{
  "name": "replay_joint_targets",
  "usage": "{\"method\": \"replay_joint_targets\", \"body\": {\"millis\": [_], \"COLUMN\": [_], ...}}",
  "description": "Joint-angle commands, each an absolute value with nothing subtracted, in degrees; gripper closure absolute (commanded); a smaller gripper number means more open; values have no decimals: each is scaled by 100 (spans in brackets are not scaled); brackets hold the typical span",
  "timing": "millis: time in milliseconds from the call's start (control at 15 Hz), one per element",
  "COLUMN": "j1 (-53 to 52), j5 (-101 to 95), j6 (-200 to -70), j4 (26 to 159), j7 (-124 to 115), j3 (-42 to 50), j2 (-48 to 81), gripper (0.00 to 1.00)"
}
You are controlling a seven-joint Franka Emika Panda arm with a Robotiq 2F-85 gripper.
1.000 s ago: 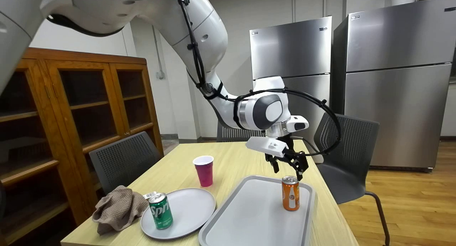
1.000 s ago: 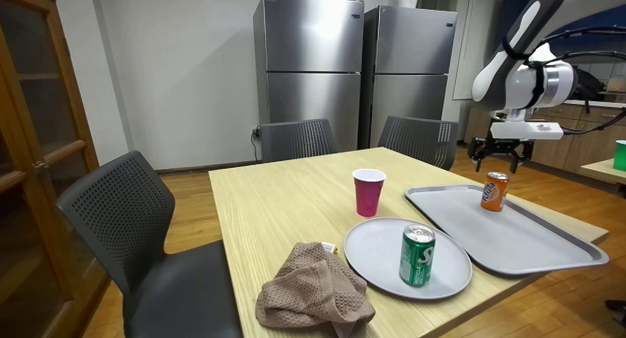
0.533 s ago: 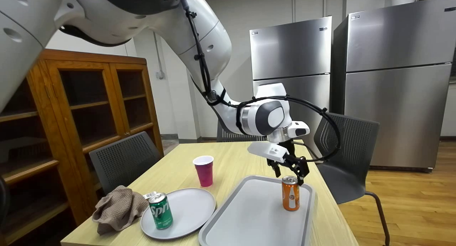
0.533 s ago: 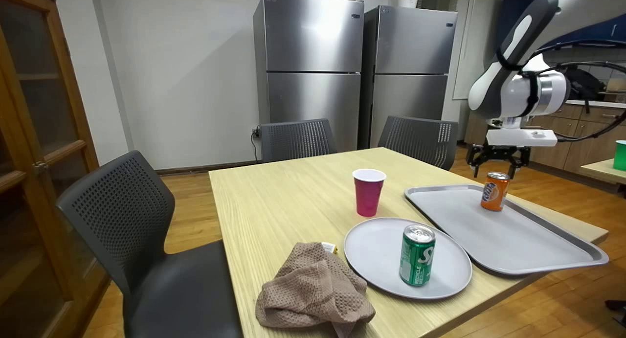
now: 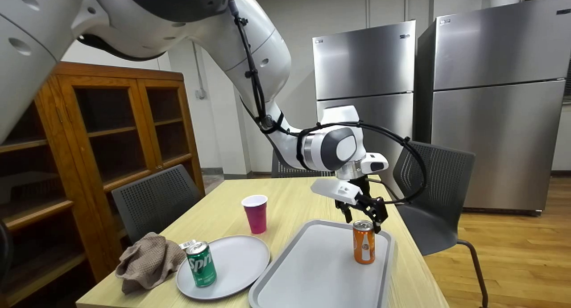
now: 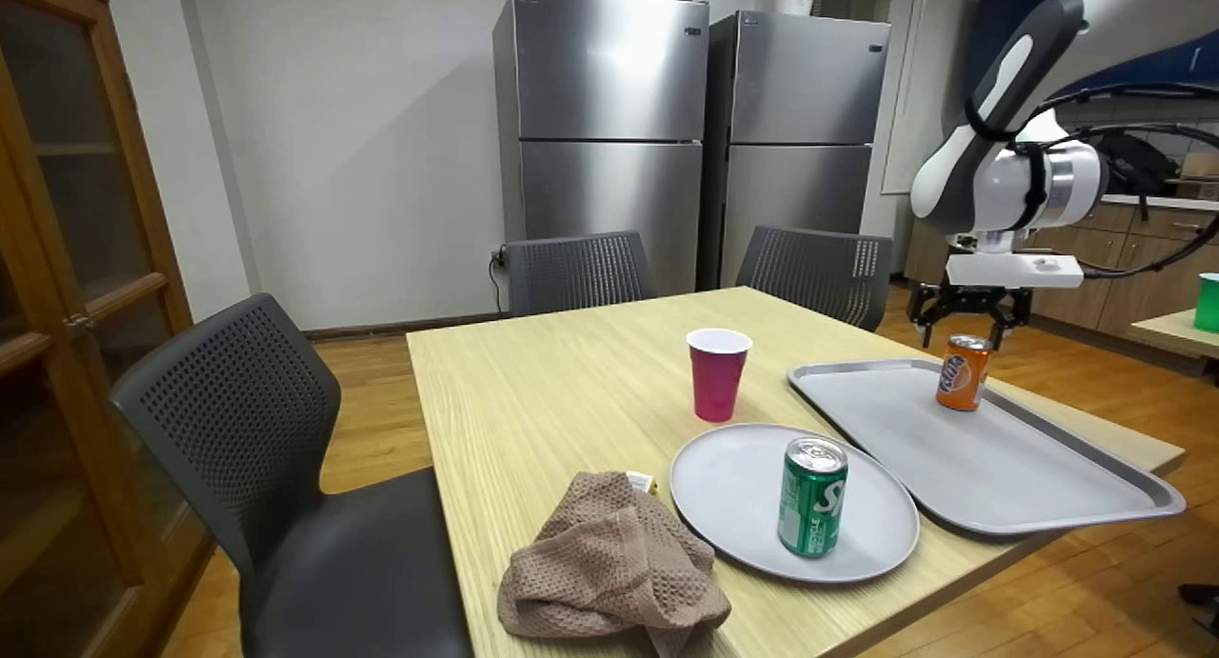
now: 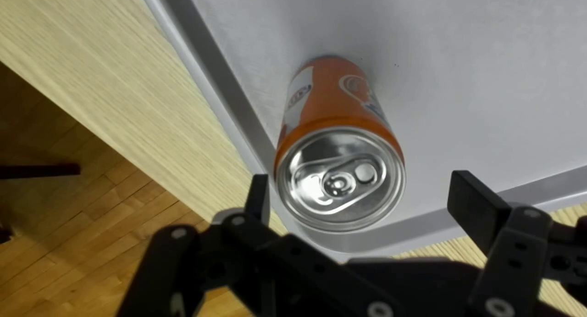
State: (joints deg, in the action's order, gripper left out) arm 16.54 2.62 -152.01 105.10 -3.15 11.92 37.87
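Observation:
An orange soda can (image 5: 364,248) stands upright near a corner of the grey tray (image 5: 312,272). Just above and behind the can's top hangs my gripper (image 5: 362,223), its two fingers spread wide. From the wrist view, the silver lid of the can (image 7: 339,179) lies between the black fingertips (image 7: 477,207), closer to the left-hand one, with a gap on the right. Nothing is held by the gripper (image 6: 962,341). Whether a finger touches the can's rim cannot be told.
A green soda can (image 6: 812,496) stands on a round grey plate (image 6: 729,477) beside the tray. Close by are a magenta cup (image 6: 716,377) and a crumpled brown cloth (image 6: 609,563). Dark chairs (image 5: 435,187) surround the wooden table (image 5: 285,196); its edge runs close along the tray.
Over the last second my gripper has come down and shifted slightly toward the orange can, mostly in the first half. It has stayed open; the cans, cup and tray have not moved.

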Motion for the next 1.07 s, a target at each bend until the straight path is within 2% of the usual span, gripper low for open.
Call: {"method": "replay_joint_targets", "body": {"millis": [0, 600, 667, 733, 800, 1000], "j1": [1640, 1653, 1653, 1650, 1649, 1656], "j5": [282, 275, 273, 272, 271, 269], "j6": [-14981, -14939, -14966, -14967, -14965, -14965], "j4": [10411, 10491, 10505, 10510, 10512, 10525], "j7": [-375, -327, -320, -323, -326, -319], "j3": [1220, 1216, 1214, 1216, 1218, 1225], "j2": [3789, 3742, 3739, 3739, 3739, 3714], "gripper": [0, 0, 25, 26, 32, 58]}}
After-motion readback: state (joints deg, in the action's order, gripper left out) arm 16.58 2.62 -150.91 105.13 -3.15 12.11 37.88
